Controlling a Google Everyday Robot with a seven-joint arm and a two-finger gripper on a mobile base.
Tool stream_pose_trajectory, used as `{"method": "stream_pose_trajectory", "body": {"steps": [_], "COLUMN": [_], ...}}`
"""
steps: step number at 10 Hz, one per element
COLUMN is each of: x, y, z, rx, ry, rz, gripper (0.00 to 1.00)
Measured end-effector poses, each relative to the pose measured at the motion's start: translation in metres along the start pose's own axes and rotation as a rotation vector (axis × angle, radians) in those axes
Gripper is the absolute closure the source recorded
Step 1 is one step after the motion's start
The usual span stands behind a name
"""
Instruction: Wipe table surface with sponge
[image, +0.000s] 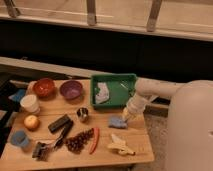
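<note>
A small blue-grey sponge (117, 122) lies on the wooden table (107, 150), right of centre. My gripper (125, 116) comes down from the white arm at the right and sits at the sponge's right edge, touching or just above it. The arm's wrist (135, 104) leaves the near side of the gripper in view.
A green tray (129, 80) with a white cloth (102, 93) is behind the sponge. A banana (121, 145) and red chili (95, 140) lie in front. A metal cup (82, 114), grapes (77, 142), black tools, bowls (71, 89), cups and an orange (31, 122) fill the left.
</note>
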Motion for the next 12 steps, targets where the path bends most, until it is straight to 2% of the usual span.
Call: {"method": "stream_pose_trajectory", "body": {"steps": [3, 4, 6, 8, 12], "x": [0.014, 0.014, 0.010, 0.002, -0.028], "y": [-0.056, -0.063, -0.068, -0.053, 0.021], "z": [-0.020, -0.023, -0.028, -0.031, -0.022], "rx": [0.046, 0.047, 0.017, -0.017, -0.078], "ry": [-0.010, -0.010, -0.015, -0.024, -0.034], "rz": [0.031, 0.027, -0.005, -0.052, -0.162], "gripper": [1.00, 1.00, 1.00, 1.00, 1.00]}}
